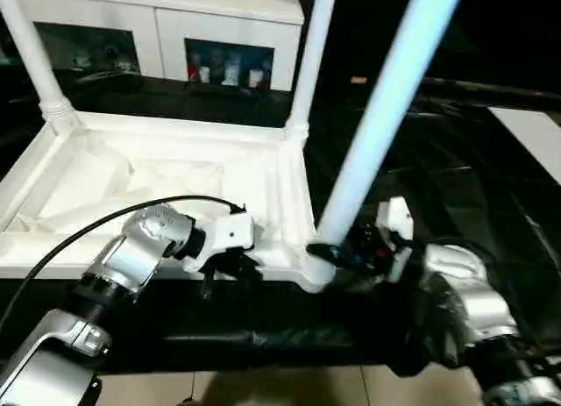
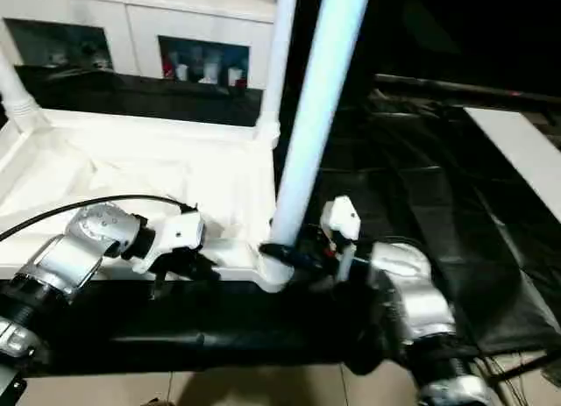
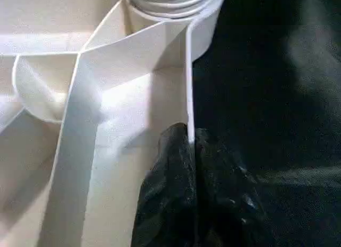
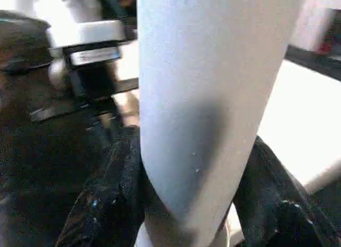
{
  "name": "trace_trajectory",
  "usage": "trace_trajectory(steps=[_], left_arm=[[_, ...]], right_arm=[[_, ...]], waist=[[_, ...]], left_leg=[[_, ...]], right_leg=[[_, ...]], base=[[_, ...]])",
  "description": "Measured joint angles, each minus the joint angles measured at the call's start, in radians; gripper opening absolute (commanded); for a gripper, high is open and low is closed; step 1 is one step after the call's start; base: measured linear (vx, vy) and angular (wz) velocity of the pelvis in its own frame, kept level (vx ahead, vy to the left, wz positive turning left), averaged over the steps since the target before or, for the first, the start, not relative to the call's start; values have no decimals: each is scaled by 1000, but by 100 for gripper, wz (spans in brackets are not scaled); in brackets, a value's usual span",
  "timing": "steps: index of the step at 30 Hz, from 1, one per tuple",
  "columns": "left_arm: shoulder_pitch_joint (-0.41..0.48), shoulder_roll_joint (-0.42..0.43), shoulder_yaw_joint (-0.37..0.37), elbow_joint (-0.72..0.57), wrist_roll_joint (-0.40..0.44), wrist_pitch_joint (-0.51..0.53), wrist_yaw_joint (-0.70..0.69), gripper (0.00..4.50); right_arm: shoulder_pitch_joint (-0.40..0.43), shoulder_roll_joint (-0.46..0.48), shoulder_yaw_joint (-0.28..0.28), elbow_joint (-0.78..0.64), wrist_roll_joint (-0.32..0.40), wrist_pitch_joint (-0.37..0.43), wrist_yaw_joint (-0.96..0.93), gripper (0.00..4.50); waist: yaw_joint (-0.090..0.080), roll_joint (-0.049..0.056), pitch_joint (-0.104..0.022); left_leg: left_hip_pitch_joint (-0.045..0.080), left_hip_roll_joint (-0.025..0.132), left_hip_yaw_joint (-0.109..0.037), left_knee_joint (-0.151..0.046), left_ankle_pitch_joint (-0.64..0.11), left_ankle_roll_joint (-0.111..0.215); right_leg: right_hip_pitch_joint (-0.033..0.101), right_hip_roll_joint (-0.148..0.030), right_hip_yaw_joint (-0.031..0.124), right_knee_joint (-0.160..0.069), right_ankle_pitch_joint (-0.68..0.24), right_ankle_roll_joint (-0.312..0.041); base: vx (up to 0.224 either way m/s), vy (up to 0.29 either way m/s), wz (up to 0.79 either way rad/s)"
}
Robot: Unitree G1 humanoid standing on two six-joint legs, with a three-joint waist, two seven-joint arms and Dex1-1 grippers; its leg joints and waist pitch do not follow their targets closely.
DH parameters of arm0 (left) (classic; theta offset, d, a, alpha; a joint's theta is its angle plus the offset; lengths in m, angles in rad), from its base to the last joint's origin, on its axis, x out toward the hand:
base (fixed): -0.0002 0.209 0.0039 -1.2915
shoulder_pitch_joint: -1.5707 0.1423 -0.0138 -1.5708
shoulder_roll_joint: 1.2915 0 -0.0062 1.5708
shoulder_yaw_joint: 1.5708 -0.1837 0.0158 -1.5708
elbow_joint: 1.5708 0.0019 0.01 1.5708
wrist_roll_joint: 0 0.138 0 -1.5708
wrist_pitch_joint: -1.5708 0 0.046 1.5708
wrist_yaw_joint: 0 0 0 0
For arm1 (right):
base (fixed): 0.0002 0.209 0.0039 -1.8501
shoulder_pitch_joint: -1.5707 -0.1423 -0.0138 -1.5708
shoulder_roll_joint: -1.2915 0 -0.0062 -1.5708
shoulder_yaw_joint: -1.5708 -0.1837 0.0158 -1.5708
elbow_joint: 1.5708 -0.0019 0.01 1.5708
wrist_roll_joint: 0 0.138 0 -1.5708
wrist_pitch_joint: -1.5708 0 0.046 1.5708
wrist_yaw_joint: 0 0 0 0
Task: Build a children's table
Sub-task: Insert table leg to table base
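Left eye view: the children's table (image 1: 166, 182) lies upside down on the black tabletop (image 1: 456, 169). The left gripper (image 3: 189, 151) pinches its near rim. The right gripper (image 1: 337, 252) squeezes a leg (image 1: 386, 108) at the near corner socket.

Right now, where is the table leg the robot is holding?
The leg stands in the near right corner socket of the upturned top, gripped near its base by the right gripper.
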Motion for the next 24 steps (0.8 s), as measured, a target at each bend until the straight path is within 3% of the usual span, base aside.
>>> trace_trajectory(steps=[1, 2, 3, 4, 5, 6, 7, 8, 9, 10, 12, 14, 17, 22, 24], left_arm=[[-2, -12, 9, 6, 0, 20, 24, 0], [-13, -21, 11, 17, 5, 40, 46, 0], [-20, -41, 10, 24, 15, 55, 70, 0], [-23, -48, 15, 17, 18, 65, 93, 0], [-26, -57, 25, 13, 19, 79, 114, 0], [-24, -65, 28, 13, 17, 93, 124, 0], [-17, -83, 32, 11, 17, 138, 147, 0], [-20, -101, 34, 8, 18, 170, 170, 0], [-24, -113, 35, 5, 19, 192, 190, 0], [-24, -127, 37, 1, 22, 222, 217, 0], [-30, -160, 37, -1, 41, 277, 270, 0], [-39, -234, 50, 0, 57, 348, 362, 0], [-41, -307, 49, -7, 59, 398, 421, 0], [-52, -327, 35, 14, 69, 377, 487, 0], [-55, -322, 34, 18, 76, 350, 498, 0]], right_arm=[[-12, 17, -2, 17, -9, -4, -43, 184], [-18, 32, -9, 29, -13, -5, -90, 184], [-15, 34, -20, 34, -13, -8, -121, 184], [-33, 45, -26, 49, -13, -10, -153, 184], [-56, 56, -29, 67, -18, -11, -187, 184], [-69, 67, -28, 77, -28, -12, -218, 184], [-94, 92, -28, 121, -42, -16, -283, 184], [-120, 110, -32, 154, -50, -17, -336, 184], [-134, 119, -36, 174, -52, -18, -378, 184], [-153, 133, -41, 212, -54, -19, -424, 184], [-192, 159, -57, 282, -59, -18, -501, 184], [-263, 193, -75, 381, -91, -19, -659, 184], [-305, 204, -81, 462, -143, -28, -801, 184], [-337, 233, -113, 518, -149, -79, -854, 184], [-340, 238, -125, 522, -142, -113, -853, 184]], waist=[[-6, 12, 7], [-4, 12, 9], [7, 4, 8], [31, -43, -1], [40, -41, 3], [47, -31, 6], [52, -9, -1], [46, 13, -9], [39, 25, -12], [31, 9, -16], [31, -3, -14], [37, 4, -8], [46, 5, -2], [38, 6, 5], [34, 7, 10]], left_leg=[[-7, 8, -8, -6, -1, 0], [-10, 8, -6, -7, 0, 0], [-13, 7, 19, -6, 0, 0], [-12, -3, 59, -8, 0, 0], [-11, -6, 50, 20, -21, -7], [-25, -17, 7, 57, -37, 6], [-25, -30, -32, 79, -36, 2], [-20, -29, -44, 44, -10, -11], [-21, -21, -46, 40, -8, -14], [-24, -23, -44, 28, -8, -14], [-8, -19, -29, 17, -9, -14], [-8, -26, -25, 11, -12, -12], [-9, -28, -20, -13, -13, -11], [-9, -38, -12, -13, -13, -11], [-9, -40, -12, -13, -13, -11]], right_leg=[[22, 0, -21, -1, -9, -3], [16, 0, -15, 51, -55, -24], [19, -2, 0, 118, -89, -43], [28, -6, 58, 166, -140, -19], [17, -3, 68, 169, -156, 4], [17, -6, 63, 163, -156, 4], [25, -8, 41, 150, -156, 4], [25, -4, 16, 141, -154, 1], [22, 1, 15, 133, -146, -10], [21, 3, 17, 119, -125, -18], [23, 5, 25, 108, -118, -20], [25, -1, 27, 96, -121, -15], [32, -1, 26, 54, -122, -13], [33, -4, 42, 37, -122, -13], [33, -5, 41, 32, -123, -12]], base=[[-123, 40, -7], [-134, 15, 11], [-134, 15, 11], [-10, -83, 11], [42, -91, -28], [42, -91, -28], [40, 30, -58], [30, 81, -42], [30, 81, -42], [0, 0, 0], [0, 0, 0], [-64, 34, 3], [-48, 64, -1], [-27, 73, -7], [0, 0, 0]])
